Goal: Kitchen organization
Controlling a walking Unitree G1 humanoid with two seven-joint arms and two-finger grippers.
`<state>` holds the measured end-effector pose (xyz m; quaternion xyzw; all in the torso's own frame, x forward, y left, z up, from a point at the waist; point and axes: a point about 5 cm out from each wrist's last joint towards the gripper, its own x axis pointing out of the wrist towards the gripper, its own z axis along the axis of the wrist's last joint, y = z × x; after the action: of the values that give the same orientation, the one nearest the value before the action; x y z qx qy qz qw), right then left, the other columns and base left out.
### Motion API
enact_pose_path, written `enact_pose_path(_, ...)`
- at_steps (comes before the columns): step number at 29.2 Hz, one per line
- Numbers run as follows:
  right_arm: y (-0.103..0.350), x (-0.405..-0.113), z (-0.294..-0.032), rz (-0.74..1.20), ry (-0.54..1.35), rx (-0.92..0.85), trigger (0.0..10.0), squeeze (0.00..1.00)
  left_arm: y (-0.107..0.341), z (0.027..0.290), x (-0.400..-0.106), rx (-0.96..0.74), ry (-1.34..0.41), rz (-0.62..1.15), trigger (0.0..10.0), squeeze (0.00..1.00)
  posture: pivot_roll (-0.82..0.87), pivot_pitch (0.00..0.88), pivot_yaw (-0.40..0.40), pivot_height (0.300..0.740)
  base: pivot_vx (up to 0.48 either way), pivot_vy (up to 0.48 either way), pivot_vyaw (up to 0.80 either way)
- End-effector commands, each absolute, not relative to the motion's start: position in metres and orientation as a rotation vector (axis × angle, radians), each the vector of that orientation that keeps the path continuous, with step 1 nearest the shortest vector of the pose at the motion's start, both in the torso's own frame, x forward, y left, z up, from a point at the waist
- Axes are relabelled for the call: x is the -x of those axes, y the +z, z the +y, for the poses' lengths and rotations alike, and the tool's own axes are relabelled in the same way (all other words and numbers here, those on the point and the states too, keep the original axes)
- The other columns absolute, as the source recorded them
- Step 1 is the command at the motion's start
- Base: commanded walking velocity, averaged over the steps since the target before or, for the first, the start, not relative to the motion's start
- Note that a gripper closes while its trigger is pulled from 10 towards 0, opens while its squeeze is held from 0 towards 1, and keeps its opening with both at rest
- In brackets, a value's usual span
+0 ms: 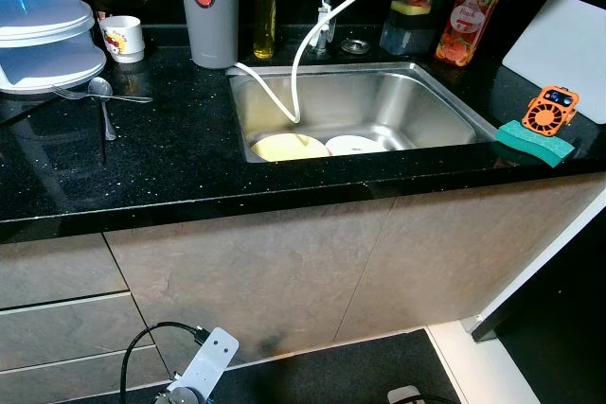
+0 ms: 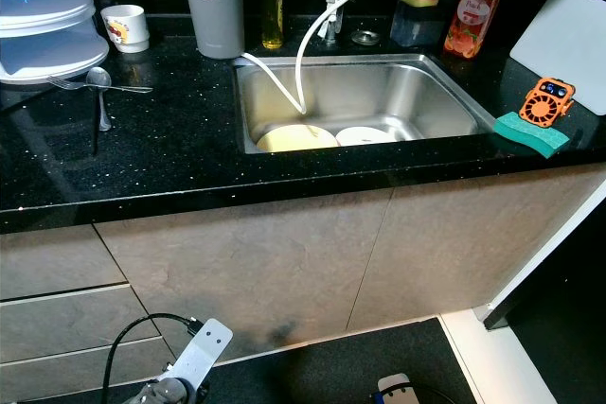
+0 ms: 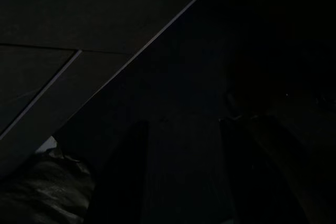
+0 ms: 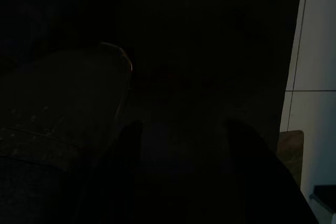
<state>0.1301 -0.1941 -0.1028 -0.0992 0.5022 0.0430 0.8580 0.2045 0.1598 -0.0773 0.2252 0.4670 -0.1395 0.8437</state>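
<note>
Where the black counter (image 1: pixel 170 158) meets a steel sink (image 1: pixel 445 101), two plates (image 1: pixel 289 147) lie inside. A grey canister (image 1: pixel 206 7) behind bears a red "JAPAN" badge. Both end effectors hang idle in shade, left (image 3: pixel 181 171) and right (image 4: pixel 181 171), fingers parted, holding nothing.

white hose (image 1: pixel 301 54) drooping into sink (image 1: pixel 431 106), two plates (image 1: pixel 289 147) on its floor, cluttered counter (image 1: pixel 180 153) at left
</note>
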Motion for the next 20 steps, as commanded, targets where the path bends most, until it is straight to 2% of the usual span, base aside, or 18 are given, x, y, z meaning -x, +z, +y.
enact_pose_path(1,-0.1038,-0.1276,-0.1942,1.065,0.082,0.2,10.0,0.0,-0.0773,0.162,-0.2043,-0.485,-0.3,0.989,10.0,0.0,-0.01,0.009,-0.033,0.74,0.0,0.0,0.0)
enact_pose_path(20,-0.1036,-0.1272,-0.1956,1.063,0.082,0.201,10.0,0.0,-0.0775,0.1613,-0.204,-0.482,-0.301,0.992,10.0,0.0,-0.01,0.011,-0.039,0.74,0.0,0.0,0.0)
